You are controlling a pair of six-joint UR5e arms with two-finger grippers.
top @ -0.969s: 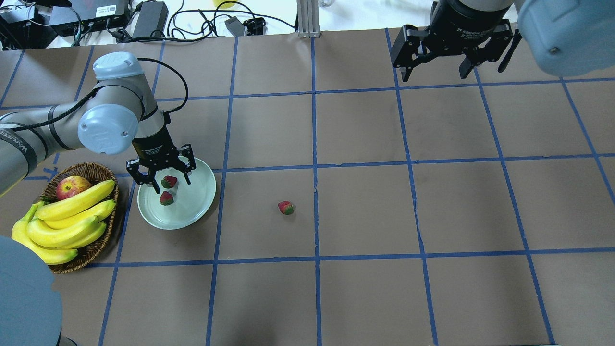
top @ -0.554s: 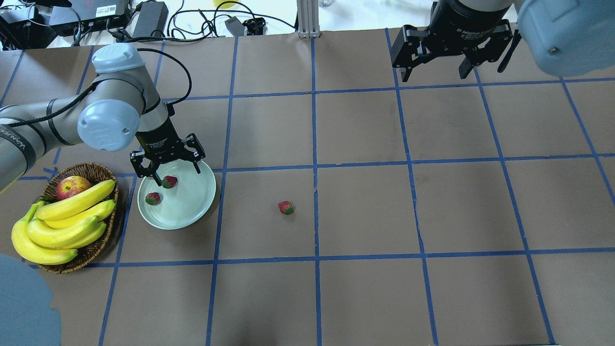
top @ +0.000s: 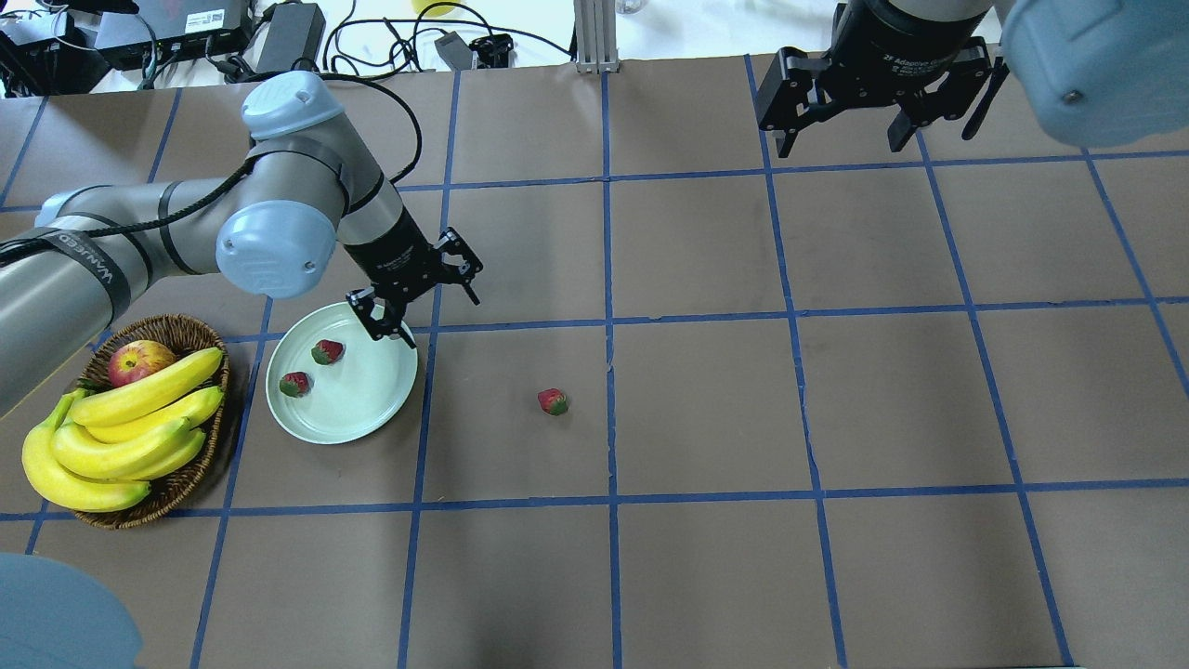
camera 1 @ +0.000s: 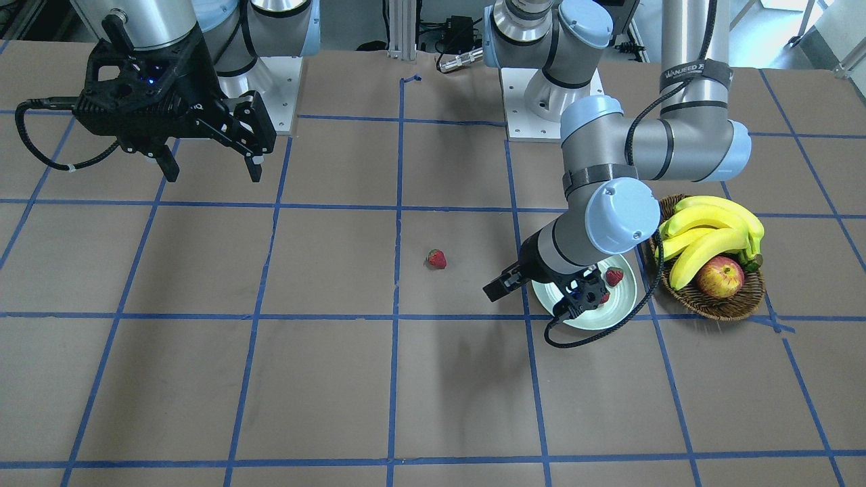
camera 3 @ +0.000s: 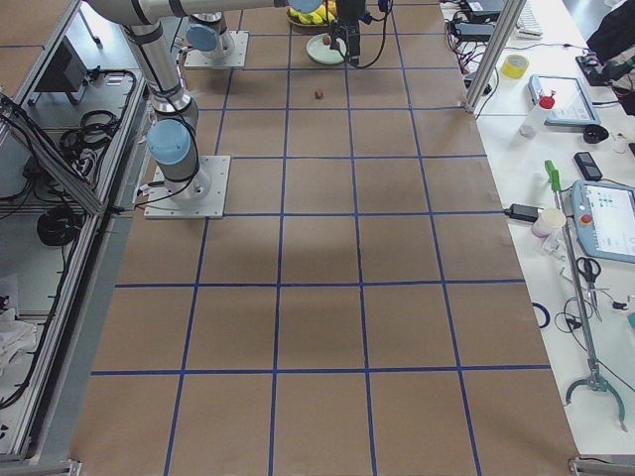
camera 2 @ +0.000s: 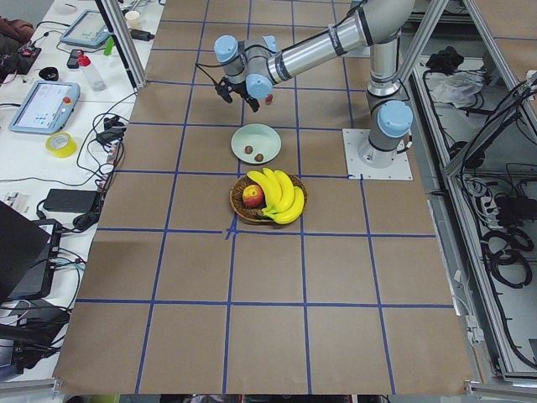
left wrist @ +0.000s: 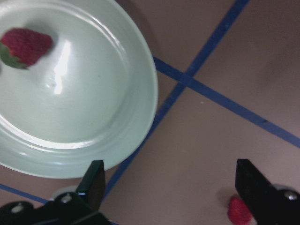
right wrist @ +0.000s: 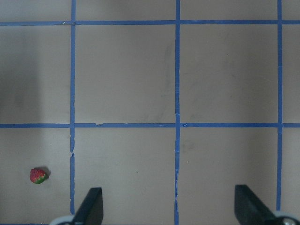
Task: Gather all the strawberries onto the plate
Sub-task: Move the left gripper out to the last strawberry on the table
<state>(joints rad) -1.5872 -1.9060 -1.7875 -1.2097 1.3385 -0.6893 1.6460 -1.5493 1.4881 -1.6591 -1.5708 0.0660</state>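
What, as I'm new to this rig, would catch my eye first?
A pale green plate holds two strawberries, the left gripper hovering at its rim with jaws open. A third strawberry lies alone on the brown table mid-scene. Yellow bananas fill a wicker basket beside the plate.

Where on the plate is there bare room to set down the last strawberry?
The plate is bare away from the basket. Its two strawberries crowd the basket side; the left gripper hovers at the far rim.
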